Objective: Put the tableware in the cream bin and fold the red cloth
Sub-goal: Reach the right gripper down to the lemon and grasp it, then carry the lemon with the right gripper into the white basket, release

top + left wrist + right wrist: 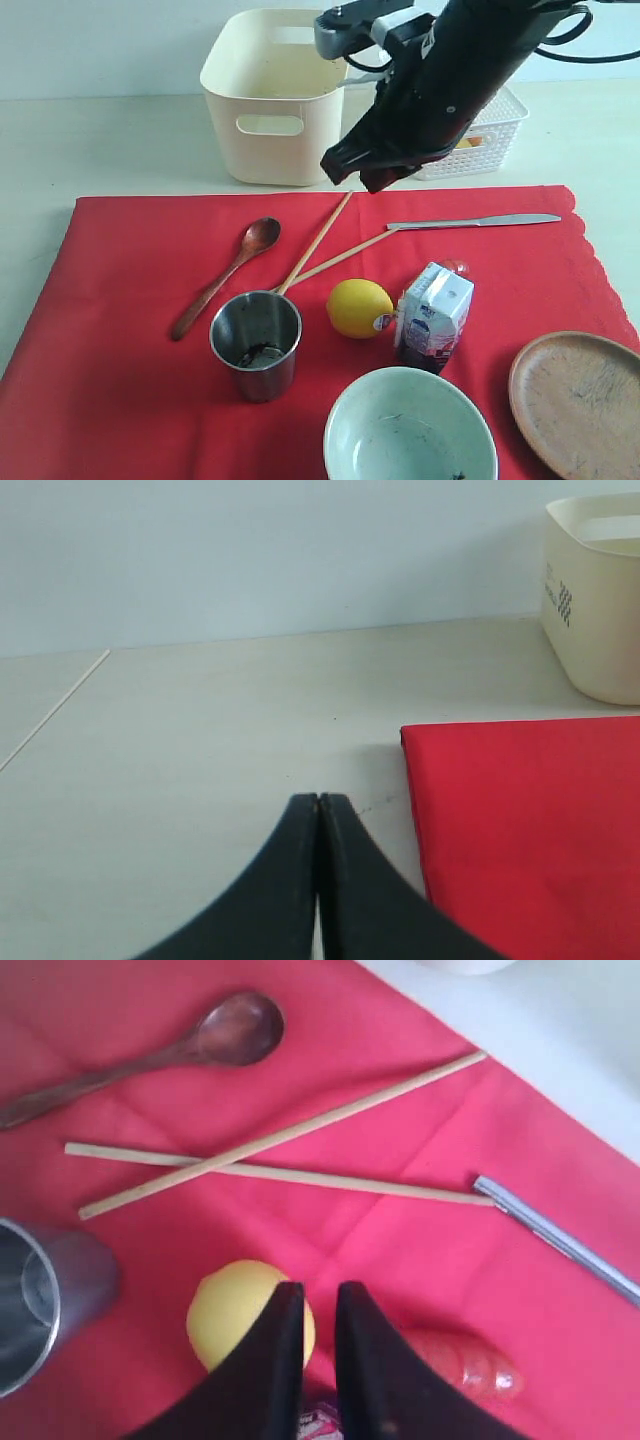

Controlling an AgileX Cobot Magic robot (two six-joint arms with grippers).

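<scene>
Evidently nothing's binned yet: spoon (225,275), chopsticks (320,240), knife (475,220), cup (257,340), bowl (400,402) & plate (575,400) all lie on the red cloth (120,300), so folding prob. has to wait. Cream bin (225,100) stands on the counter (100,140) just past the cloth's far edge. Right gripper (355,178) hangs above that edge, jaws a slit apart, empty. Left gripper (318,800) sits off the cloth's corner, jaws pressed together, holding nothing. Bowl & plate are cut off by the frame; right arm (450,70) hides most of the white basket (500,130).
</scene>
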